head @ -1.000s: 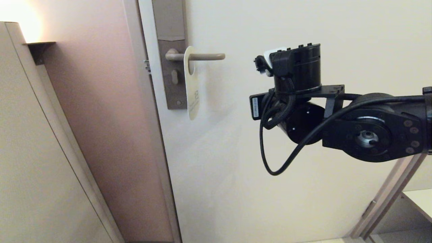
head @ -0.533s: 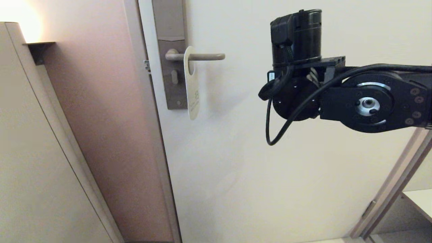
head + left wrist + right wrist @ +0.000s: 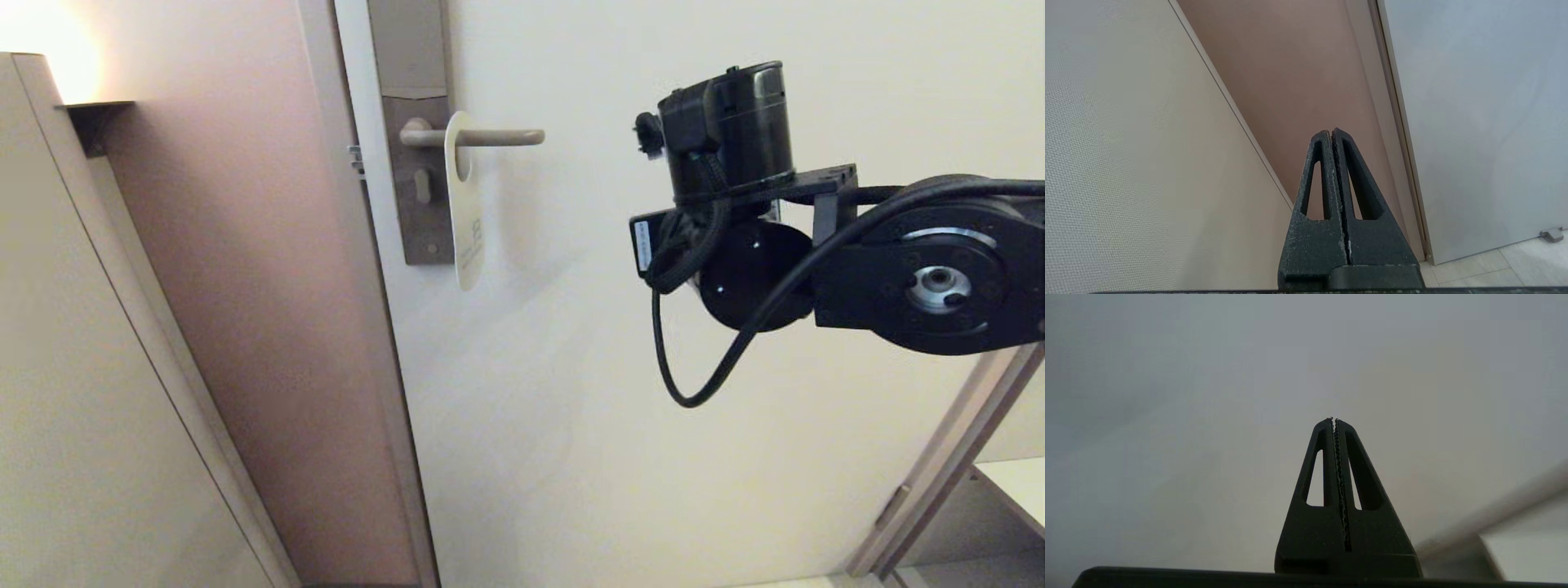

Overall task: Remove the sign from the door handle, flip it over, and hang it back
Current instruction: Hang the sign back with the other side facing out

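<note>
A white sign [image 3: 464, 204] hangs from the door handle [image 3: 478, 137], well apart from both grippers — its small print is too faint to read. The right gripper [image 3: 1334, 421], raised before the pale door [image 3: 653, 457], is pressed closed and empty. The left gripper [image 3: 1330, 133], also closed on nothing, points low toward a brown wall [image 3: 1298, 81] and tiled floor [image 3: 1502, 265].

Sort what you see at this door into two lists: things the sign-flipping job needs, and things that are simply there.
Needed for the job:
the sign, hanging on the door handle
right gripper, fingers shut, raised before the door

Simply there:
lock plate
wall light
left gripper, parked, fingers shut
</note>
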`<state>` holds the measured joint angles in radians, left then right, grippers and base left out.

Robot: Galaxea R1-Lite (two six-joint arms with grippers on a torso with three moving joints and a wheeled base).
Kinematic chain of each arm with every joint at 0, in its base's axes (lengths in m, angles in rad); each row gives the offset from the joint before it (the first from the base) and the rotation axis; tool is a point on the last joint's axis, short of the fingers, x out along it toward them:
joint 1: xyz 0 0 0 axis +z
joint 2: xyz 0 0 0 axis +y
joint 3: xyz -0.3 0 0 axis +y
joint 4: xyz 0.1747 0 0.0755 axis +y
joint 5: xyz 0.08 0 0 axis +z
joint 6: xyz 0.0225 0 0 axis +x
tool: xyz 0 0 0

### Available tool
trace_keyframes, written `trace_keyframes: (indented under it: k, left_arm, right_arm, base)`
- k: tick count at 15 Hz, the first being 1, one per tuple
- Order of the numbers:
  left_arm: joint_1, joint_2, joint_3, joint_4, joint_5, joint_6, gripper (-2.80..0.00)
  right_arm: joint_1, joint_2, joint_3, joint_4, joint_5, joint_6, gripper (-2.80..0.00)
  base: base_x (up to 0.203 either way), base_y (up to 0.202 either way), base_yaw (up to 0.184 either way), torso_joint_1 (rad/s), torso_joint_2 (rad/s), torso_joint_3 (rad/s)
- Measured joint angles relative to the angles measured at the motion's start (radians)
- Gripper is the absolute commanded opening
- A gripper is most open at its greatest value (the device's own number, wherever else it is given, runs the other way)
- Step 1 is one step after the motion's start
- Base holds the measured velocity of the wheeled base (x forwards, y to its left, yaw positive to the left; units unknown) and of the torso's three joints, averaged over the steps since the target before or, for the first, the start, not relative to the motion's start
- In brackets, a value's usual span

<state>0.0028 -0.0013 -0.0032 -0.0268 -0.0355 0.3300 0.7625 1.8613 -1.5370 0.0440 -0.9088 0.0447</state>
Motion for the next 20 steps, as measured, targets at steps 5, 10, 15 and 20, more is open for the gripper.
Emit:
trace_keyframes:
  k: [5,10,15,20]
  left_arm:
    - [0.0,0.0,0.0,0.0,-0.001,0.0,-2.8]
    - [0.0,0.0,0.0,0.0,-0.001,0.001,-2.8]
    - [0.0,0.0,0.0,0.0,-0.001,0.0,-2.8]
    - [0.0,0.0,0.0,0.0,-0.001,0.0,-2.8]
  right_arm:
    - [0.118,0.07,-0.091,-0.009,0.157,-0.003,-2.8]
    - [0.154,0.207,-0.275,-0.011,0.161,-0.005,-2.8]
    - [0.157,0.285,-0.351,-0.012,0.169,-0.007,-2.8]
    - [0.158,0.299,-0.367,-0.015,0.197,-0.006,-2.8]
  base:
    - [0.0,0.0,0.0,0.0,0.0,0.0]
    - [0.0,0.0,0.0,0.0,0.0,0.0]
    - [0.0,0.0,0.0,0.0,0.0,0.0]
    - [0.0,0.0,0.0,0.0,0.0,0.0]
